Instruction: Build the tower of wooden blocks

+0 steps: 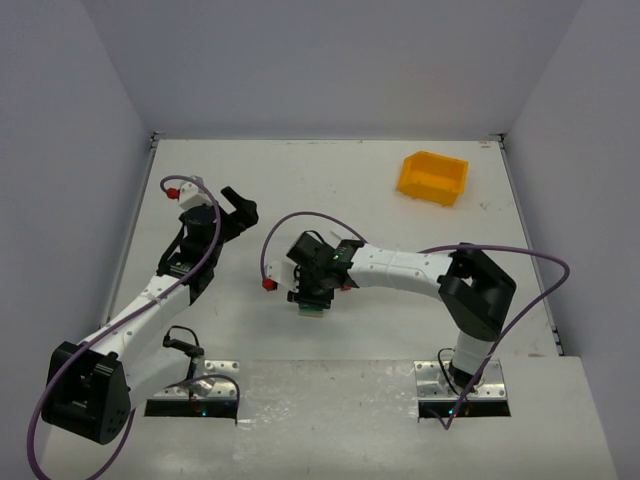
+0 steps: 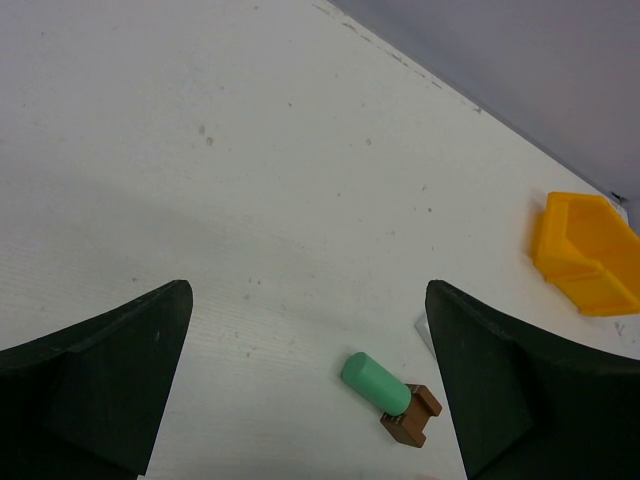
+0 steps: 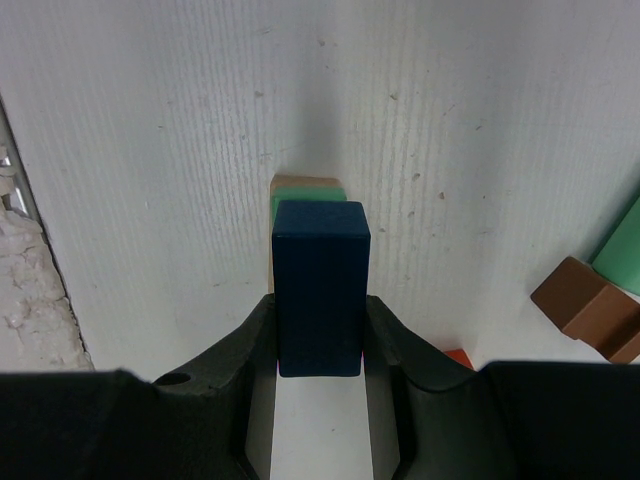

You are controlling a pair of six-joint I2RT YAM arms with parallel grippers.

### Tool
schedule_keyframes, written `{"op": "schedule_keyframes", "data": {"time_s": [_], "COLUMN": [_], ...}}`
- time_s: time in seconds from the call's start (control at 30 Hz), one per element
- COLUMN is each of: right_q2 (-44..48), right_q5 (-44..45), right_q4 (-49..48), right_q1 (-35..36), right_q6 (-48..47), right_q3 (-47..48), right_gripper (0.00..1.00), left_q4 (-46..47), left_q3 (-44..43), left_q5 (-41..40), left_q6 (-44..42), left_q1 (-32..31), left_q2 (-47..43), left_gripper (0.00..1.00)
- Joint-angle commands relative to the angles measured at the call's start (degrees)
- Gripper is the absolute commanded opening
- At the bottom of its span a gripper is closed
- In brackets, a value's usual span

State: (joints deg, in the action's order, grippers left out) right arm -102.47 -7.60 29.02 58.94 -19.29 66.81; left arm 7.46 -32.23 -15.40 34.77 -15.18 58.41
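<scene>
My right gripper [image 3: 320, 308] is shut on a dark blue block [image 3: 320, 260], held upright above a small stack. Just past the blue block's far end show the edges of a green block [image 3: 308, 194] and a tan block [image 3: 305, 181] under it. From the top view this gripper [image 1: 312, 292] hangs over the green block [image 1: 312, 309] near the table's middle. A green cylinder [image 2: 375, 382] leans on a brown notched block [image 2: 412, 416] beside the stack; both also show in the right wrist view, brown notched block [image 3: 588, 305] lower right. A red piece [image 3: 458, 356] peeks out beside the right finger. My left gripper [image 2: 308, 300] is open and empty.
A yellow bin [image 1: 432, 177] stands at the back right, also the yellow bin [image 2: 588, 255] in the left wrist view. Grey walls close the table on three sides. Purple cables loop over both arms.
</scene>
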Motion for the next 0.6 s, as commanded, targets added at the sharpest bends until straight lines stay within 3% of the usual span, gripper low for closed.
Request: {"op": "schedule_keyframes", "data": {"time_s": [0.0,0.57], "right_q2": [-0.1,-0.6], "right_q5": [0.1,-0.4], "right_q4": [-1.0,-0.4], "right_q1": [0.3,0.3], "right_q6": [0.5,0.4], "right_q3": [1.5,2.2], "right_gripper": [0.20,0.26], "left_q4": [2.1,2.3], "left_q3": [-1.0,-1.2], "left_q5": [0.6,1.3], "left_q6": [-0.4,-0.3], "left_q1": [0.0,0.0], "left_q2": [-0.6,-0.7], "left_gripper": [1.00,1.00]}}
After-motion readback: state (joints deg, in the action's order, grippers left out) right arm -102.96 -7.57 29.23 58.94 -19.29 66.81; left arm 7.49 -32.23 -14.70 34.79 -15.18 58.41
